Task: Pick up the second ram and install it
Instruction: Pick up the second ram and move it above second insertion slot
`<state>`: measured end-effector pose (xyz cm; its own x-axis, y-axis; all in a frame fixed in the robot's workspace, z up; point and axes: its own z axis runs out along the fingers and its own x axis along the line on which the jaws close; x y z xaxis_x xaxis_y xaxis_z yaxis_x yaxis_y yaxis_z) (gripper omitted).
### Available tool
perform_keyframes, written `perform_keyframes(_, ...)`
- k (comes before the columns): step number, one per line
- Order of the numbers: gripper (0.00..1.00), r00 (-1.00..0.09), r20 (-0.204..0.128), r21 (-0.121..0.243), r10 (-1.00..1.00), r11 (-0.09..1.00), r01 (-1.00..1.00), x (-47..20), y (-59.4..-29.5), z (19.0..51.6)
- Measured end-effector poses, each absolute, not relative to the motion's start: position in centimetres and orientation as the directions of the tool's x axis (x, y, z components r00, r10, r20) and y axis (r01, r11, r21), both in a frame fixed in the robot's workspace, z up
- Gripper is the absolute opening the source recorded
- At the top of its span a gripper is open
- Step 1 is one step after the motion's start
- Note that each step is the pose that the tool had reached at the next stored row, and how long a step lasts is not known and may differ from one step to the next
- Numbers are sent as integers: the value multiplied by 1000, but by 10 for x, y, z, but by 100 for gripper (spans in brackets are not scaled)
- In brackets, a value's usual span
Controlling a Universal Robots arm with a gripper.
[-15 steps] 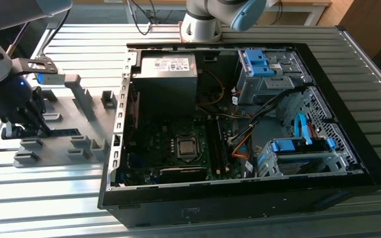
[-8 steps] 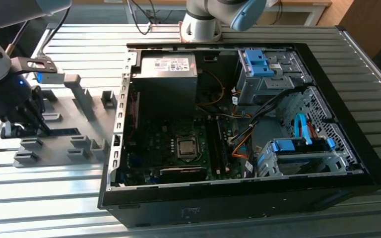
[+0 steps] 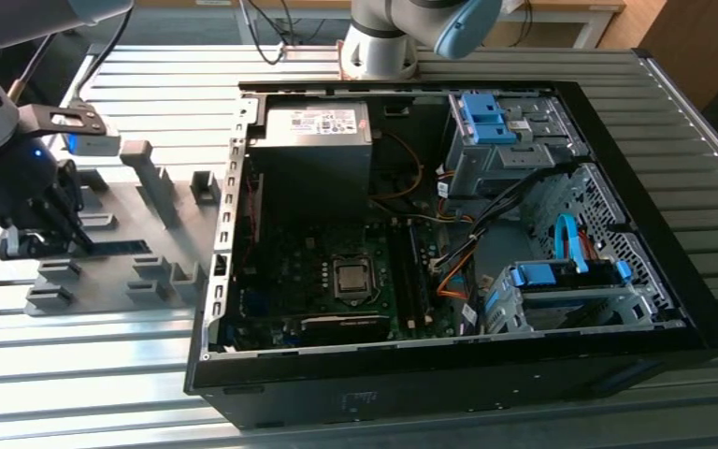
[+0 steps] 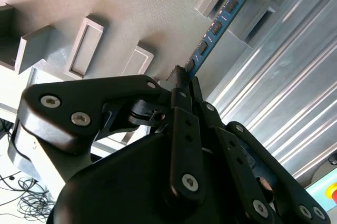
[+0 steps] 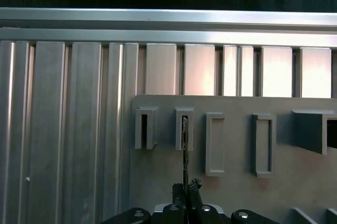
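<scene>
The second ram (image 4: 217, 26) is a slim blue-green board with dark chips. It is held on edge just above the gray slotted rack (image 4: 121, 8), its far end out of the slot holder. My gripper (image 4: 184, 79) is shut on its near end, black fingers pinching both faces. In the first wrist view the ram (image 5: 185, 145) shows edge-on, running from my gripper (image 5: 185, 188) to over a rack slot. In the exterior view my gripper (image 3: 53, 232) is low over the rack (image 3: 147, 187) at the exterior view's left, with the ram (image 3: 122, 247) as a dark strip beside it.
An open black computer case (image 3: 658, 281) lies to the exterior view's right of the rack, showing the motherboard (image 3: 334, 281), the power supply (image 3: 315, 126) and blue drive-bay clips (image 3: 484, 117). The arm's base (image 3: 378, 47) stands behind it. Everything rests on a ribbed metal table (image 3: 85, 374).
</scene>
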<state>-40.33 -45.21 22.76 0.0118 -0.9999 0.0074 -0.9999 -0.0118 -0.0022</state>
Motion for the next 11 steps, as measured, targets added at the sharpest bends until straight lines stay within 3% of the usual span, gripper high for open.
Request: perform_keyframes(11, 14, 12, 8, -2, -1000, -12, -1000, -403, -452, 231)
